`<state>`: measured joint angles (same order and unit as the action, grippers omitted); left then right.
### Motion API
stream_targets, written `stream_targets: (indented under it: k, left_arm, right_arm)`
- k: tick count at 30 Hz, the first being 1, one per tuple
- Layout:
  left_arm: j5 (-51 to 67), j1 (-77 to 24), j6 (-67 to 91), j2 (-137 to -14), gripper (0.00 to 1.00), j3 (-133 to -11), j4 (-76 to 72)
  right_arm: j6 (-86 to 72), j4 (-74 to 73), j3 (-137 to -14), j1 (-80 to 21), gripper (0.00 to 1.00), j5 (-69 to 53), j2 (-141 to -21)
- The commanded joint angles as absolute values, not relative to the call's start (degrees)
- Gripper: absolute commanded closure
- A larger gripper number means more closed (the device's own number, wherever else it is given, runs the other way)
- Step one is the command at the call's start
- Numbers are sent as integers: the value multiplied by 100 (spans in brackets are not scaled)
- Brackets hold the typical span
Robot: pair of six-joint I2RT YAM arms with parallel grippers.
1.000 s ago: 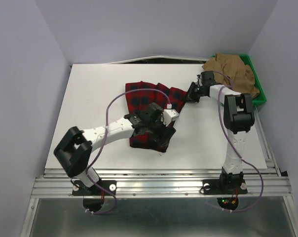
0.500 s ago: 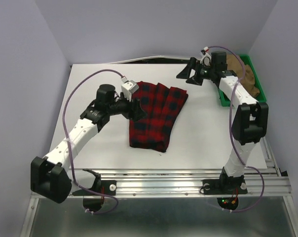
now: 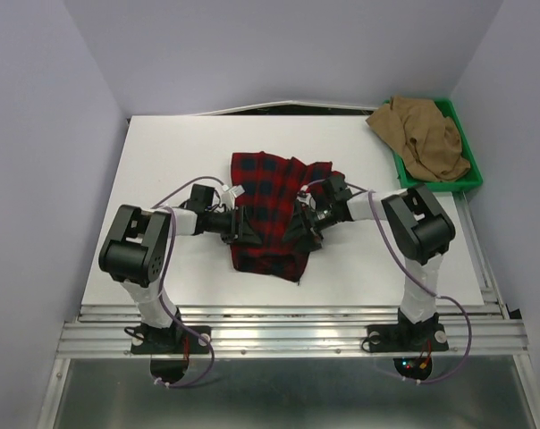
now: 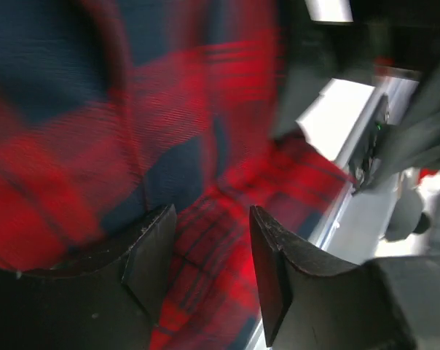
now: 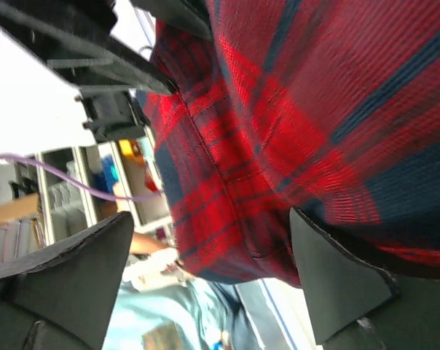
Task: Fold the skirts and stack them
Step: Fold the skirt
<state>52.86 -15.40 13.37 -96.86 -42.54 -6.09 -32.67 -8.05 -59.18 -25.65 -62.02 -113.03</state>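
Observation:
The red plaid skirt lies bunched in the middle of the white table. My left gripper lies low against its left edge. In the left wrist view its jaws stand apart, and blurred plaid cloth shows in the gap. My right gripper is at the skirt's right edge. The right wrist view shows it wide open, with plaid cloth spread between and above the fingers. The tan skirt is heaped in the green tray at the back right.
Both arms reach inward along the table, their elbows close to the front. The metal rail runs along the near edge. Purple cables loop beside each arm. Lilac walls close off the left, back and right.
The right arm has come down from the skirt's far right corner to its near side, and the left has moved left across the near part. The left jaws have narrowed. The skirt's far part now looks more bunched.

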Motion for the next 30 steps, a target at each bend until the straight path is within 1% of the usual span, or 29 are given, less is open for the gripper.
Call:
stream_targets:
  k: [1, 3, 7, 8, 10, 11, 12, 13, 14, 15, 16, 17, 18, 19, 20, 21, 22, 23, 26, 27, 30]
  left_arm:
    - [5353, -1354, 1521, -10194, 44, -4341, -835]
    - [5353, -1336, 1520, -10327, 44, -4447, -756]
    - [5318, -1345, 1249, -9924, 36, -4623, -546]
    - [5169, -1345, 874, -9618, 34, -4771, -293]
    - [4862, -1371, 328, -9239, 30, -4947, -1]
    - [4652, -1397, -301, -9046, 29, -5035, 426]
    - [4449, -1432, -577, -8644, 27, -5184, 570]
    - [4082, -1476, -832, -8422, 25, -5238, 693]
    - [3869, -1624, -1296, -7985, 23, -5273, 842]
    - [3476, -1722, -1510, -7772, 17, -5247, 870]
    - [3272, -1844, -1729, -7535, 14, -5204, 896]
    - [3052, -2211, -2219, -7123, 12, -5081, 940]
    - [2510, -2441, -2467, -6928, 7, -4984, 958]
    - [2218, -2722, -2679, -6743, 5, -4870, 949]
    - [1919, -3247, -2872, -6437, 4, -4582, 880]
    - [1646, -3496, -3013, -6312, 2, -4431, 818]
    - [1087, -3742, -3232, -6215, 1, -4290, 678]
    - [855, -4170, -3330, -6109, 1, -4080, 625]
    - [72, -4771, -3559, -6126, 1, -3885, 397]
    - [-391, -5103, -3603, -6204, 1, -3763, 335]
    - [-964, -5588, -3744, -6389, 1, -3481, 36]
  right_arm:
    - [-2242, -1440, -6318, -2303, 8, -5775, -11970]
    - [-1883, -1721, -6459, -2241, 10, -5538, -12111]
    - [-1223, -2249, -6890, -2189, 13, -4949, -12199]
    - [-1065, -2502, -7073, -2188, 13, -4835, -12182]
    - [-1063, -2680, -7206, -2188, 13, -4886, -12086]
    - [-1090, -2689, -7233, -2188, 13, -5087, -11902]
    - [-1116, -2689, -7242, -2188, 14, -5176, -11796]
    - [-1125, -2698, -7251, -2188, 14, -5272, -11682]
    - [-1151, -2663, -7251, -2188, 17, -5430, -11428]
    - [-1221, -2637, -7234, -2188, 21, -5501, -11313]
    - [-1274, -2593, -7207, -2188, 24, -5632, -11207]
    - [-1344, -2497, -7190, -2188, 28, -5790, -10997]
    - [-1501, -2418, -7146, -2188, 30, -5844, -10908]
    - [-1546, -2330, -7146, -2188, 32, -5888, -10829]
    - [-1590, -2251, -7163, -2188, 34, -5906, -10785]
    - [-1678, -2224, -7207, -2188, 35, -5898, -10715]
    - [-1722, -2163, -7285, -2188, 37, -5863, -10705]
    - [-1801, -2127, -7312, -2188, 39, -5828, -10714]
    - [-1828, -1952, -7330, -2293, 43, -5678, -10819]
    - [-1837, -1942, -7313, -2390, 43, -5634, -10924]
    - [-1793, -1898, -7234, -2496, 46, -5520, -11179]
